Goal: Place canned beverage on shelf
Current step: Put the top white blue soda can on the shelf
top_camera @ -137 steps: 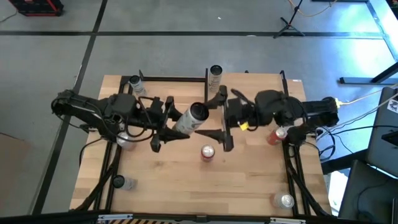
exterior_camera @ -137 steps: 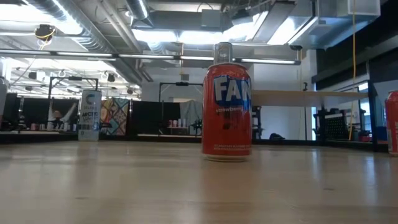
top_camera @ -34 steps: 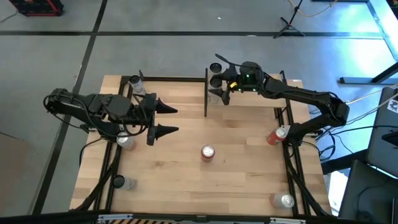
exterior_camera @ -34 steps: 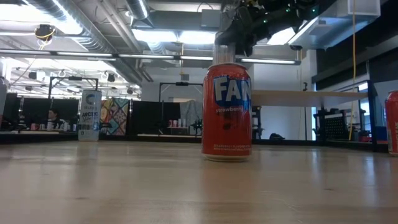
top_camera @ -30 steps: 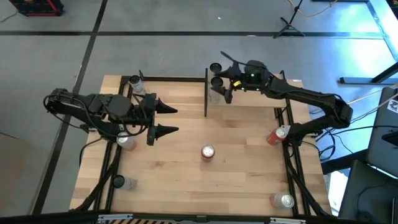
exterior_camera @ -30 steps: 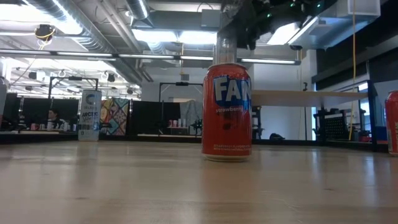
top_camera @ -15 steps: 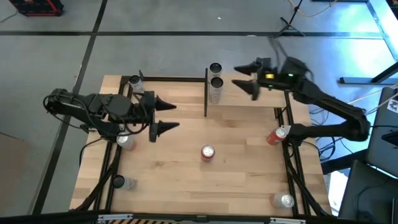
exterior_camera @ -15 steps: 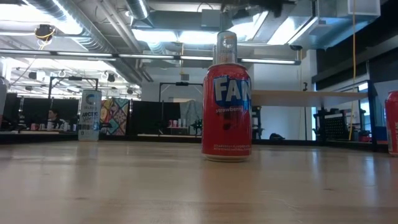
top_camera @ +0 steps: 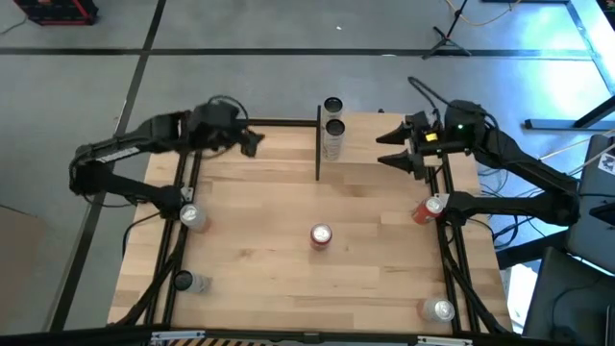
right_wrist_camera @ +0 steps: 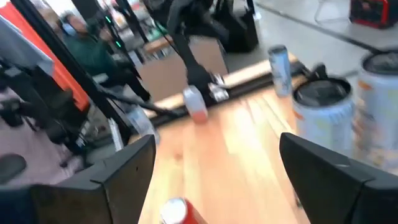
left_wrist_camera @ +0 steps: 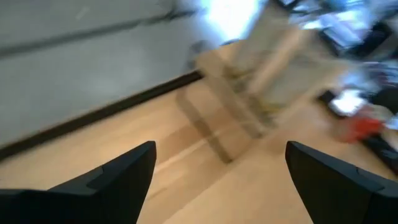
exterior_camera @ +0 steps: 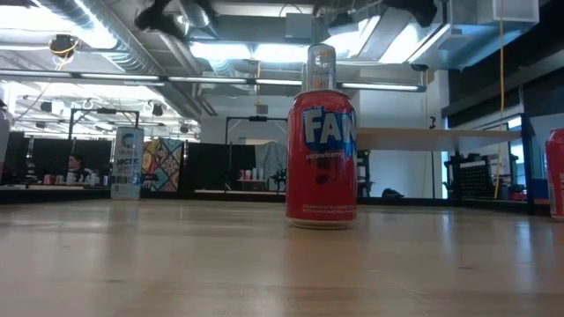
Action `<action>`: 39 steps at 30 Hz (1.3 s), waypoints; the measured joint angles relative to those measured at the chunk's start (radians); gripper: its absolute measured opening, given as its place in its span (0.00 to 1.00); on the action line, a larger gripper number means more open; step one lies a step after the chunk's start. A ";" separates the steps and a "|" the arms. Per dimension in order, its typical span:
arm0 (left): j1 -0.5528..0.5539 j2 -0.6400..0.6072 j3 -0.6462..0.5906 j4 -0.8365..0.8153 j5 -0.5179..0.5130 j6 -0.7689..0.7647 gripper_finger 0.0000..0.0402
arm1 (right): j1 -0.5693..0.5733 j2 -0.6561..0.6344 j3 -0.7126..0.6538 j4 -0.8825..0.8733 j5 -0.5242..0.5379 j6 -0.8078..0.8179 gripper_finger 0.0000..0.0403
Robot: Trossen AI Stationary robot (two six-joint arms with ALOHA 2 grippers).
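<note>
Look at twelve o'clock on your table: the tall pale can (top_camera: pixel 333 135) stands upright on the shelf (top_camera: pixel 384 144), tucked beside the black post (top_camera: pixel 318 144), with a second can (top_camera: pixel 332 106) just behind it at the far edge. That is where the job wants it, so by my reading the placing is done for this one.

Your right gripper (top_camera: pixel 391 149) is over the shelf at about one o'clock, clear of the can, fingers spread wide, nothing between them. In its own wrist camera the two dark fingers (right_wrist_camera: pixel 329 168) frame wood and the top of the red can below, with the pale can (right_wrist_camera: pixel 323 112) off to one side and untouched.

Your left gripper (top_camera: pixel 252 140) is up at eleven o'clock near the back edge, also wide open and empty; its wrist view shows only tabletop (left_wrist_camera: pixel 205 180) between the fingers (left_wrist_camera: pixel 124 174).

The red can (exterior_camera: pixel 322 157) sits upright at table centre, waiting. More cans stand at the edges, one (top_camera: pixel 192 217) at nine o'clock, one red (top_camera: pixel 429 208) at three.
</note>
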 joint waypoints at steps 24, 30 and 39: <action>0.565 0.363 0.230 -0.548 -0.105 0.134 0.87 | 0.000 0.185 0.000 -0.034 0.171 -0.230 0.83; 0.622 0.437 0.230 -0.590 -0.108 0.176 0.87 | 0.001 0.225 0.000 -0.034 0.171 -0.225 0.83; 0.699 0.452 0.208 -0.584 -0.063 0.197 0.87 | 0.000 0.228 0.000 -0.034 0.170 -0.225 0.83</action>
